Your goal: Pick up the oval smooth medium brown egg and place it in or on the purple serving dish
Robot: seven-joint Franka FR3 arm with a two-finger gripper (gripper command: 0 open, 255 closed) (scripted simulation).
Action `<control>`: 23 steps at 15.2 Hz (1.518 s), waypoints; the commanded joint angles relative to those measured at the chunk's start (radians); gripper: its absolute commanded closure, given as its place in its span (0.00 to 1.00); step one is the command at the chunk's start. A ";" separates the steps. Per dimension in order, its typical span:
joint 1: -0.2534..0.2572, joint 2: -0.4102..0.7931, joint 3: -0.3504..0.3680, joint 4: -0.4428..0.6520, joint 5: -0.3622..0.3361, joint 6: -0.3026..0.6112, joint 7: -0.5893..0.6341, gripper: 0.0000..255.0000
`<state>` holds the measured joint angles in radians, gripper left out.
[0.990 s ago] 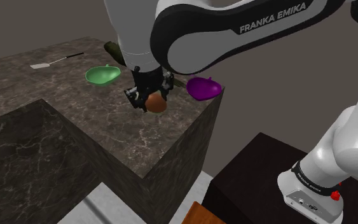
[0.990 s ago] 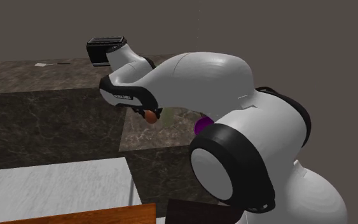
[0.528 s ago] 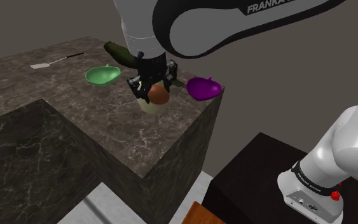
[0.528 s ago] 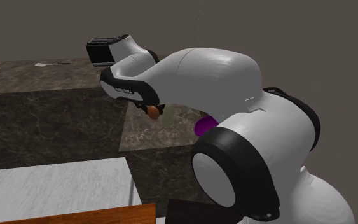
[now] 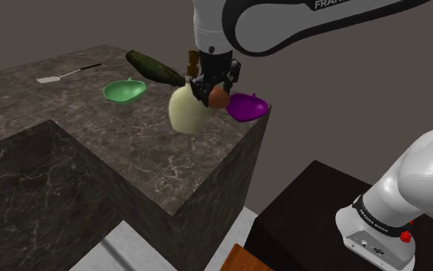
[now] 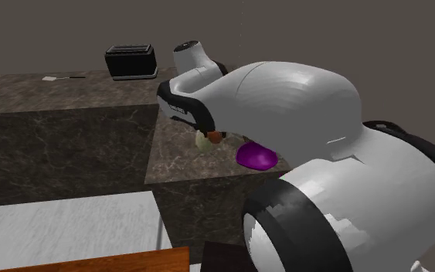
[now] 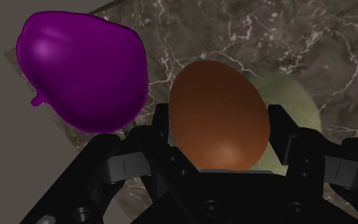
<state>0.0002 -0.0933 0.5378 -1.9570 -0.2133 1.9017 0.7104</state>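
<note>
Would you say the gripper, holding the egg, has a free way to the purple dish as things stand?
Probably yes. The gripper holds the egg just beside the purple dish, with nothing between them; the pale rounded thing sits on the gripper's far side, away from the dish.

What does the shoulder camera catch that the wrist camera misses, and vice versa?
The shoulder view adds the green dish, a long dark green vegetable, a spatula and the robot's stand. The wrist view adds the black fingers clasping the brown egg up close. Both share the egg, the purple dish and a pale rounded thing on the counter.
</note>
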 commanded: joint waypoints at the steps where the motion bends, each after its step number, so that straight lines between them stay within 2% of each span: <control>1: -0.019 -0.041 -0.030 -0.046 0.019 0.024 -0.055 1.00; 12: -0.126 -0.146 -0.224 -0.178 0.049 0.118 -0.359 1.00; 23: -0.130 -0.109 -0.215 -0.290 0.022 0.261 -0.317 1.00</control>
<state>-0.1293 -0.2061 0.3215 -2.2360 -0.1884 2.1479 0.3886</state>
